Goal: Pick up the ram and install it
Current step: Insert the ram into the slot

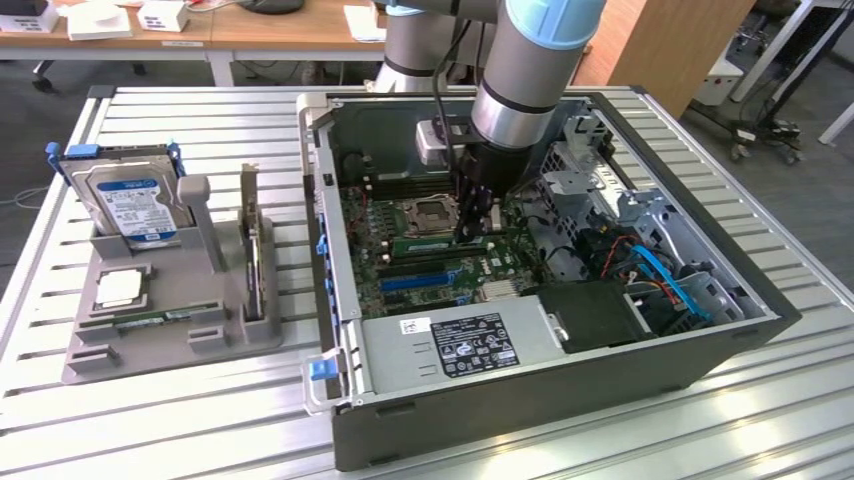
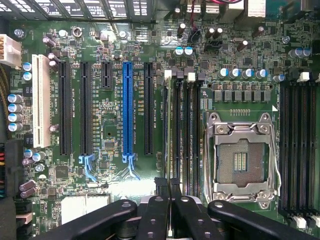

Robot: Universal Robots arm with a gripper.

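Standing edgewise: thin green ram [image 1: 427, 243]

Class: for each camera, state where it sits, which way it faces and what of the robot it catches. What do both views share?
Exterior view: raised, off the robot, angled down at the open dark computer case on the slatted metal table; the grey-and-blue arm reaches in.
Wrist view: on the wrist, facing straight down onto the green motherboard; the black gripper shows.
Shared: the silver-framed processor socket.
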